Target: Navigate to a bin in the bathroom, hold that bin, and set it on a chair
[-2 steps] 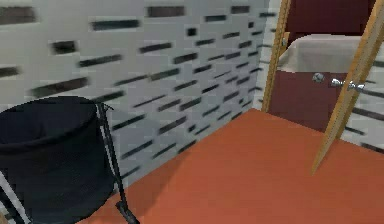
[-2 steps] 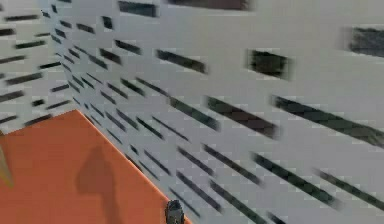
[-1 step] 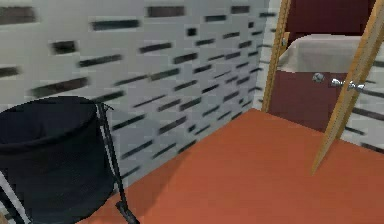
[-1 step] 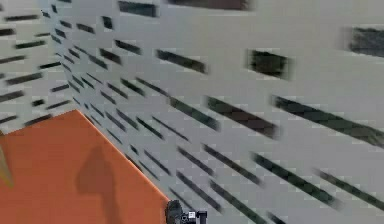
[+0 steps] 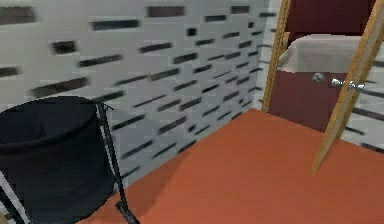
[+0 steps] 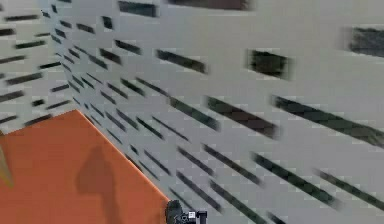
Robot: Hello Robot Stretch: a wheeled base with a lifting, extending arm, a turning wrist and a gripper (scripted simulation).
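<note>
A black round bin (image 5: 55, 155) stands on the orange floor at the forward view's lower left, close against the white wall. A thin dark frame with a slanted leg (image 5: 112, 160) runs along its right side. At the arm side view's bottom edge, a small part of the gripper (image 6: 178, 212) pokes up beside a white marker square (image 6: 192, 216), near where the floor meets the wall. Its far end is too small to make out, so I cannot tell whether it holds anything.
A white wall with dark dashes (image 5: 170, 60) runs across both views. At the forward view's right, a wooden door frame and an open door with metal knobs, seen nearly edge-on, stand before a dark red room with something white-covered in it. Orange floor (image 5: 250, 170) lies between.
</note>
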